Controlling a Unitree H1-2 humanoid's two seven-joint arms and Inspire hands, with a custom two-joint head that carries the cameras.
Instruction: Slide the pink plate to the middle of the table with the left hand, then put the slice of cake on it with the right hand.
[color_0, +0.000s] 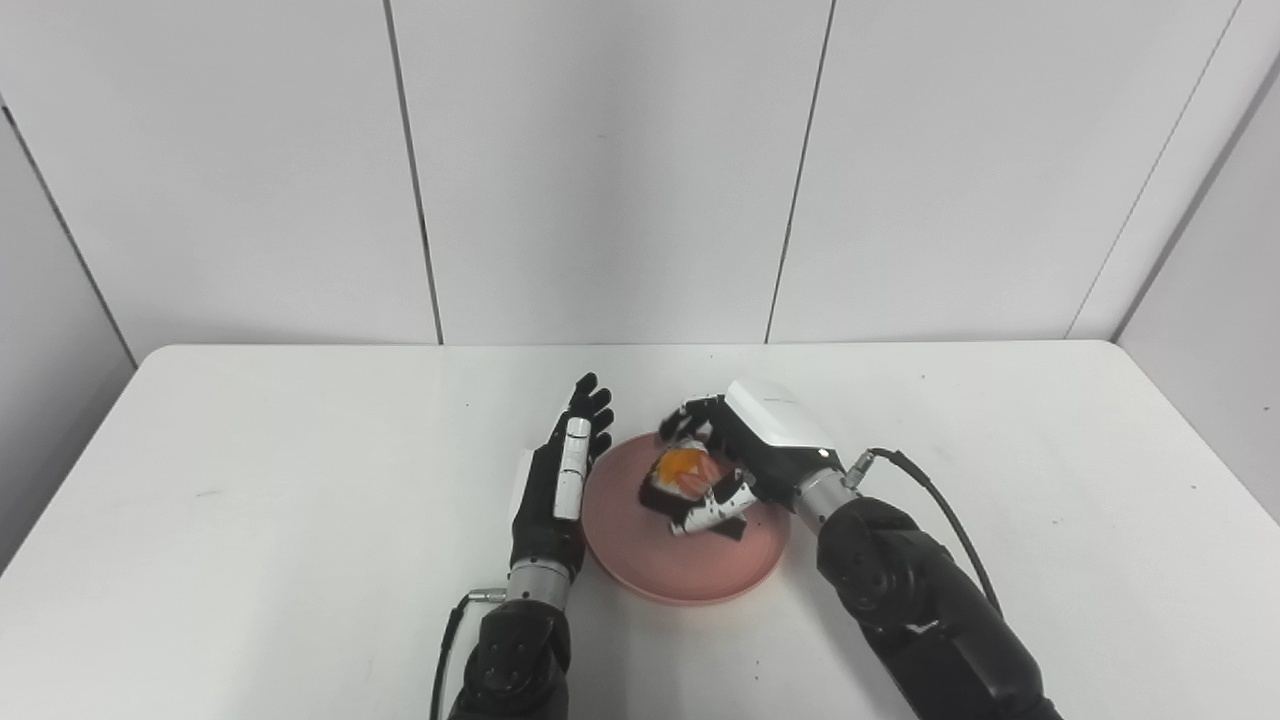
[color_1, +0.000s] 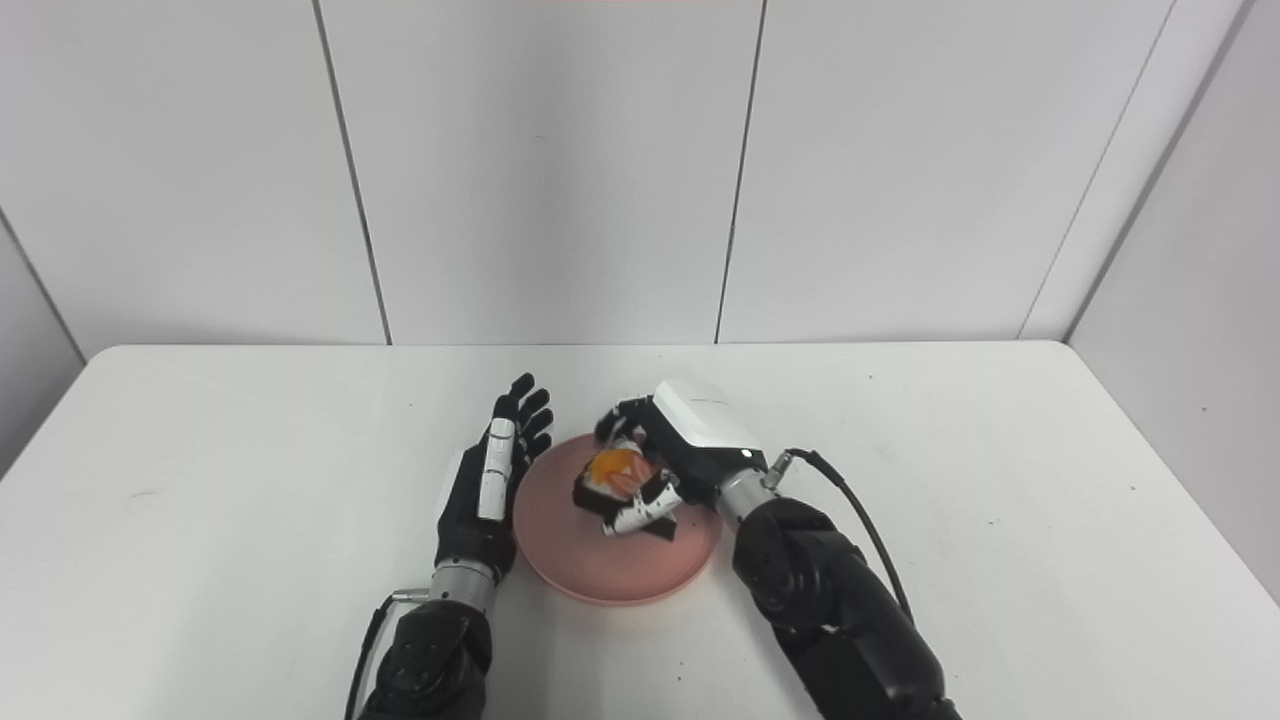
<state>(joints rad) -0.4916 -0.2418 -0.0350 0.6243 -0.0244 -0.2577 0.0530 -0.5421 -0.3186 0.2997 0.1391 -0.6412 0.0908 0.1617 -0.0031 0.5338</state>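
Note:
The pink plate (color_0: 680, 565) lies near the middle of the white table, toward the front. My left hand (color_0: 560, 475) is open with its fingers straight, resting against the plate's left rim. My right hand (color_0: 735, 455) reaches over the plate from the right and is shut on the slice of cake (color_0: 678, 472), which has an orange top and a dark base. The cake is over the plate's middle; I cannot tell whether it touches the plate. The plate (color_1: 610, 560) and cake (color_1: 615, 475) also show in the right eye view.
The white table (color_0: 250, 500) stretches wide on both sides of the plate. White wall panels stand behind its far edge. A black cable (color_0: 940, 510) loops from my right wrist over the table.

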